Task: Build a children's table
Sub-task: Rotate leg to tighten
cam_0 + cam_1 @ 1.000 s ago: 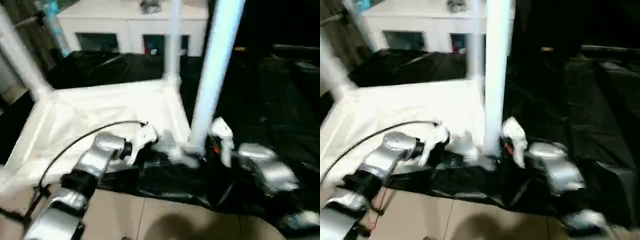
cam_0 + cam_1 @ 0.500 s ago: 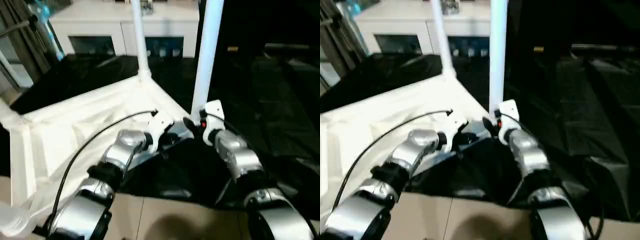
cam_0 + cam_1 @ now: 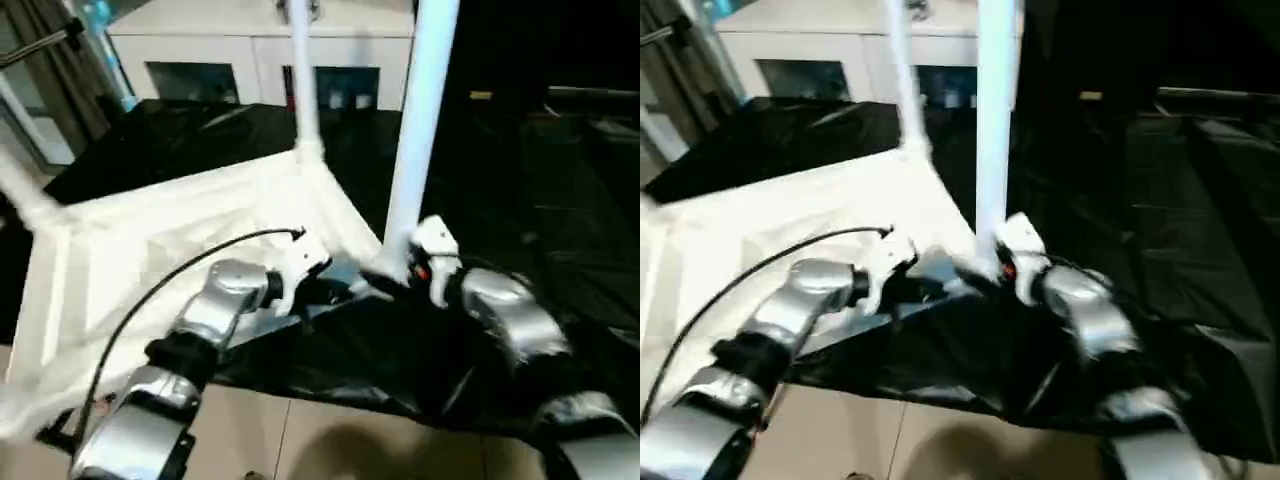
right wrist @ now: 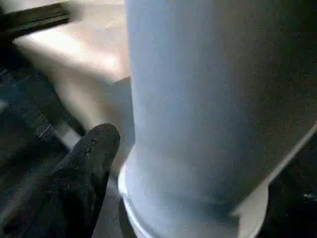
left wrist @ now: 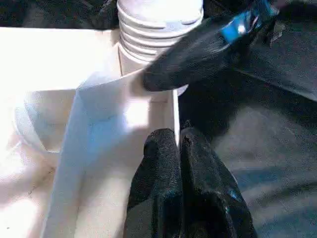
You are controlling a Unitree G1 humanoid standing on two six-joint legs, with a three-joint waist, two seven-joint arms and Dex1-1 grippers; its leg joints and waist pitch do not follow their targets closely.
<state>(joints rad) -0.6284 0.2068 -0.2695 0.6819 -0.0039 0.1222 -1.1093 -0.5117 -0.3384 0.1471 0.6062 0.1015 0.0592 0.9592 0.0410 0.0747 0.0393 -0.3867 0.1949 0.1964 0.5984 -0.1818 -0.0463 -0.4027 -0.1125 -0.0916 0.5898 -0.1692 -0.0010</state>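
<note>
- The upturned tabletop [image 3: 170, 250] lies ribbed side up on black sheeting [image 3: 520, 200] over the floor, a tube leg [image 3: 418, 120] standing upright in its near-right corner socket [image 5: 148, 54] — the threaded base is only partly seated.
- A second leg [image 3: 303, 80] rises at the far-right corner, and part of a third [image 3: 25, 190] shows at the left edge.
- The right gripper [image 3: 425, 262] is at the foot of the near leg, one black finger [image 4: 84, 163] against the tube; whether it clasps the tube cannot be told.
- The left gripper [image 5: 181, 163], fingers nearly closed, grips the tabletop's thin rim just beside the socket.
- Done well, the step likely means keeping the leg plumb while turning, the left arm pinning the top so it cannot spin.
- A white cabinet [image 3: 250, 40] stands beyond.
</note>
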